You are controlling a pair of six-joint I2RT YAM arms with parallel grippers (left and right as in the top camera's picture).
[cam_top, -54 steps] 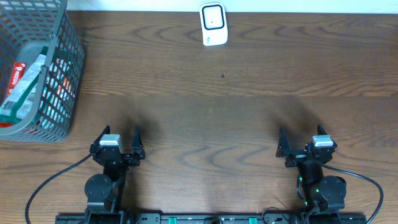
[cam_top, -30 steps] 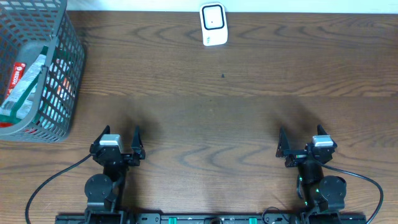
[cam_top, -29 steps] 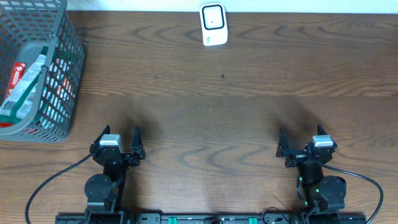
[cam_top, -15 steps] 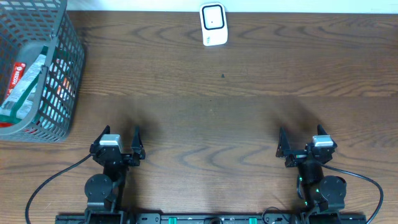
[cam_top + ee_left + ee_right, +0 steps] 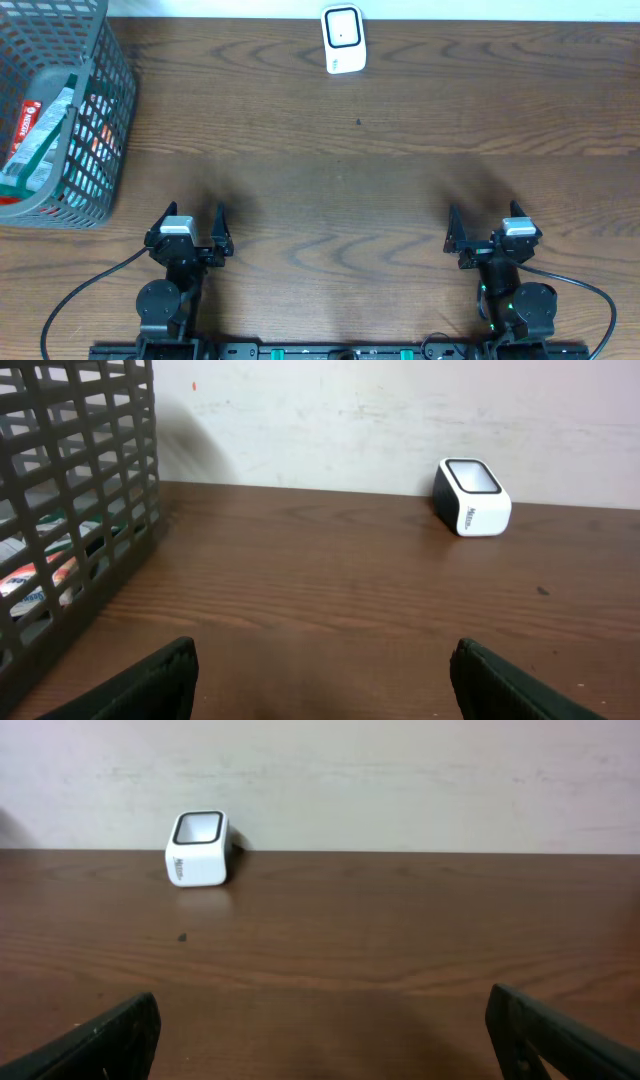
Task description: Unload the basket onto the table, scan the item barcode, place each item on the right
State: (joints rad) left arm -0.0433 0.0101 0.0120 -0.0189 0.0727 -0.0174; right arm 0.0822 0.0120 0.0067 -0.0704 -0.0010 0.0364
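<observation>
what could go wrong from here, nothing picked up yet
1. The packets lie deep in the mesh basket; the open left pincer could snag its wall or handle reaching in.
2. The scanner sits far across the table; a stretched reach could bump it and turn its window away.

Shop-checkout setup: a grey shopping basket (image 5: 118, 110) of packaged goods (image 5: 30, 140) and a barcode scanner (image 5: 342, 38) on a wooden table (image 5: 400, 200).

Even, soft light; wrist views perhaps slightly hazy.
</observation>
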